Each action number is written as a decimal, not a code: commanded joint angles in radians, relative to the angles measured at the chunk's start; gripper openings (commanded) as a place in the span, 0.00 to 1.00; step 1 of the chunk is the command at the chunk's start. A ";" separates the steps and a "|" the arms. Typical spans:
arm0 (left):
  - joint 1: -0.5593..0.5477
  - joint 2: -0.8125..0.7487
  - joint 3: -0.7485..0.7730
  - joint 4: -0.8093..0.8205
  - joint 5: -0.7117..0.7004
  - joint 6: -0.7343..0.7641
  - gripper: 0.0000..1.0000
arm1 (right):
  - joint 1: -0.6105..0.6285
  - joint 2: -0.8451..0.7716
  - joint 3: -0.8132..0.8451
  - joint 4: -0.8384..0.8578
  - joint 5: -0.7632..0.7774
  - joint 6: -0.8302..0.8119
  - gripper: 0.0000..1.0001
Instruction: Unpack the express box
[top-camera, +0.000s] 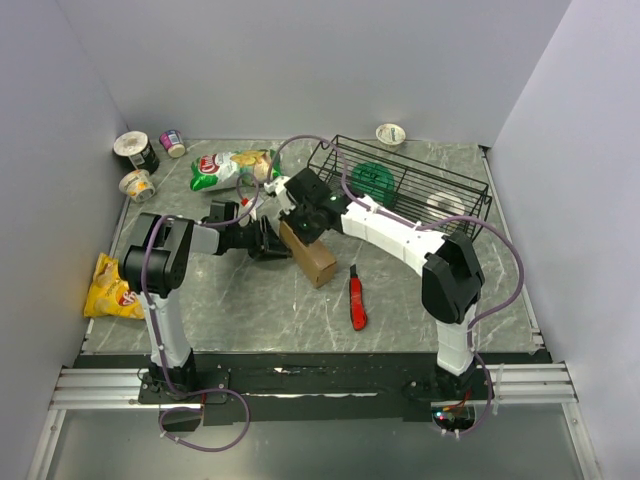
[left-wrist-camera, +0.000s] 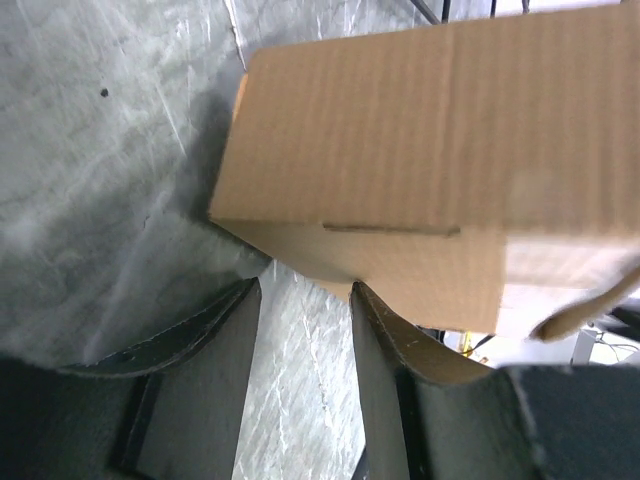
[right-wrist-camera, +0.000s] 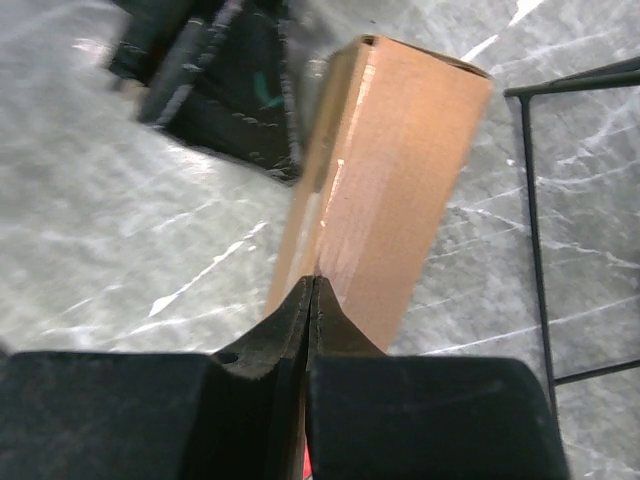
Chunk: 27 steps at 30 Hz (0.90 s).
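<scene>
**Two claws meeting at the express box**

At the table's (top-camera: 250, 300) 9 o'clock edge a yellow chip bag (top-camera: 112, 287) is lying flat. Three cups (top-camera: 135, 150) are standing in the 10 o'clock corner, and a green chip bag (top-camera: 232, 168) is lying near 11 o'clock.

The left gripper (left-wrist-camera: 305, 300) is reaching in from 9 o'clock of the express box (top-camera: 320, 262). Its jaws are standing apart and clasping nothing, with the carton's lower corner sitting just at the gap between them.

The express box is lying at the middle of the table, its long side running from 10 to 4 o'clock.

The right gripper (right-wrist-camera: 314, 285) is hanging over the box's 11 o'clock end, its fingers pressed together at the cardboard. Whether a thin flap is nipped between them cannot be told.

A red utility knife (top-camera: 357, 298) is lying at 4 o'clock of the box, apart from it. A black wire basket (top-camera: 470, 190) is sitting at 2 o'clock.
</scene>
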 joint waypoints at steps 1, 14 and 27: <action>0.002 0.021 0.025 0.038 0.005 0.004 0.49 | -0.012 -0.059 0.121 -0.049 -0.132 0.051 0.00; 0.005 0.032 0.044 0.008 -0.002 0.020 0.49 | -0.003 -0.073 0.027 -0.019 -0.022 0.000 0.55; 0.006 0.029 0.045 0.004 0.000 0.017 0.49 | 0.009 0.041 0.072 -0.030 0.046 0.071 0.69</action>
